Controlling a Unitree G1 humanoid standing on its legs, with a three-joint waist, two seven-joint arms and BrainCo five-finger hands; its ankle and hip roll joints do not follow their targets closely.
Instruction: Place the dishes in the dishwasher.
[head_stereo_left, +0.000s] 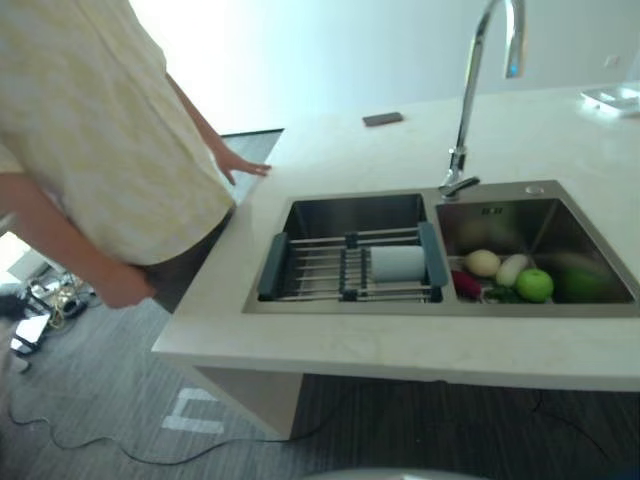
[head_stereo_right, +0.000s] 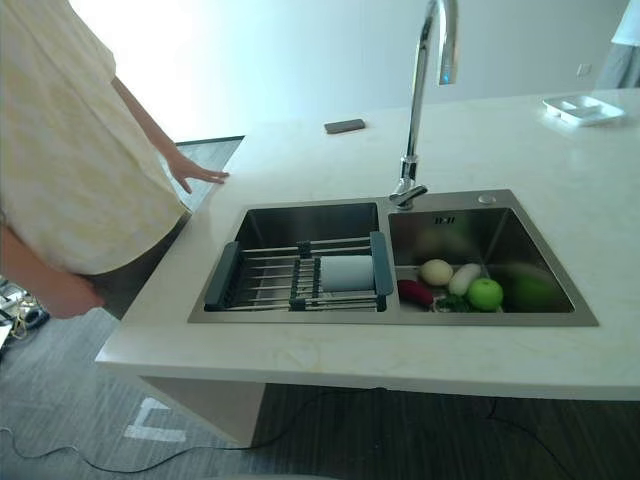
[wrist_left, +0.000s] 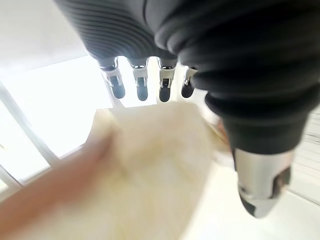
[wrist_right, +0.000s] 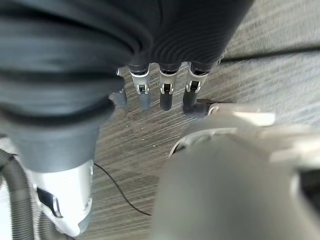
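While both hands hang empty with fingers loose, a white cup (head_stereo_right: 347, 272) lies on its side in the sink rack (head_stereo_right: 300, 275).
The rack spans the left basin of the double sink (head_stereo_right: 310, 222), under the tall faucet (head_stereo_right: 420, 90); the right basin holds a green apple (head_stereo_right: 485, 293) and other produce. The left hand (wrist_left: 150, 80) and right hand (wrist_right: 160, 85) grip nothing (fingers straight in each wrist view). A person (head_stereo_left: 90, 140) stands at the countertop (head_stereo_right: 340, 350), one hand flat on its corner.

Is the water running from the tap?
Off. No stream falls from the faucet into the sink, and the vegetables sit below in the right basin.
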